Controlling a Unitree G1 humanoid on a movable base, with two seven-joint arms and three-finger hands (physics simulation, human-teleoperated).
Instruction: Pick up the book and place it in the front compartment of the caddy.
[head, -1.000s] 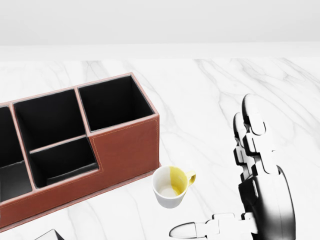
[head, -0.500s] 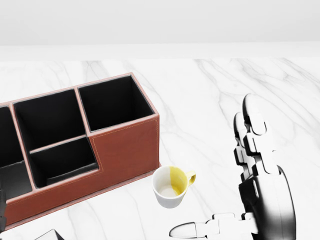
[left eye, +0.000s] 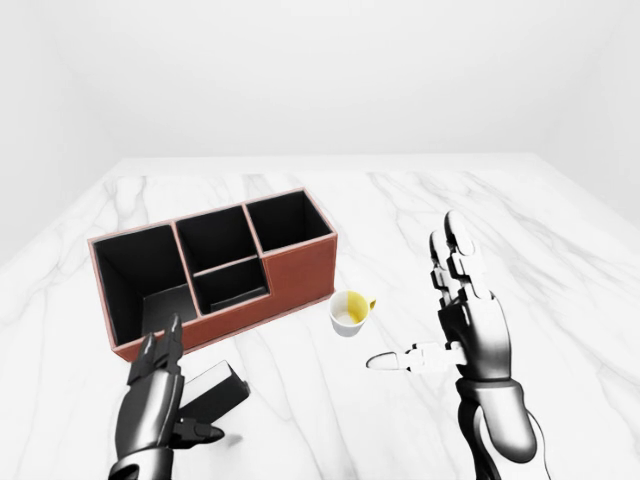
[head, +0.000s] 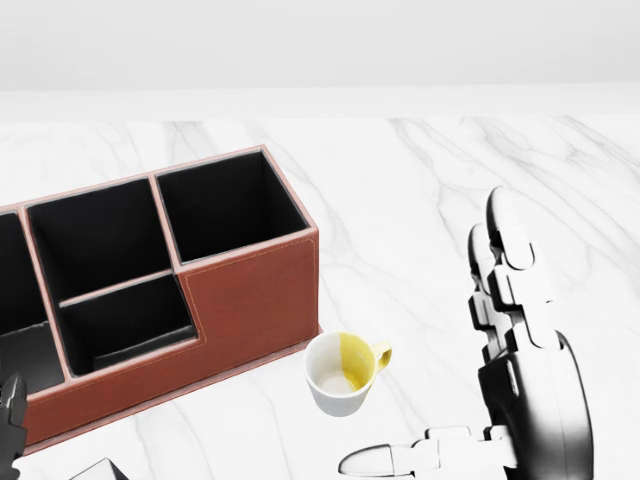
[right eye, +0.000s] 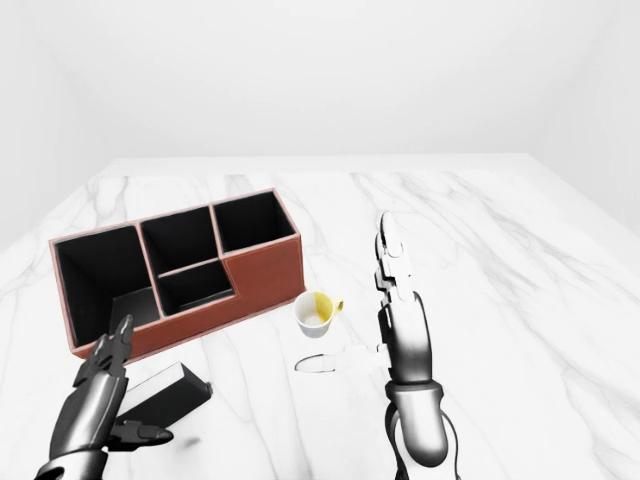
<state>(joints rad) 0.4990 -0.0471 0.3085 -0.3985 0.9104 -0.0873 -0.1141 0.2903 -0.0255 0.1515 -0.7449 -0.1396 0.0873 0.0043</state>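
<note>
Left-eye view: white marble table (left eye: 560, 260), plain white walls. Your left hand (left eye: 152, 398) spread, holding nothing, just left of dark slab book (left eye: 208, 390) standing on edge below red leather caddy (left eye: 290, 272).
Head view: left fingertips (head: 14, 398) newly risen at bottom left; right hand (head: 505, 330) unchanged, spread, empty, beside cup (head: 340, 372).

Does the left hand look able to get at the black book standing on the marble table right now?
Probably yes. The left hand hangs open right beside the dark upright book, fingers spread, and nothing stands between them; the brown caddy sits farther up the view.
</note>
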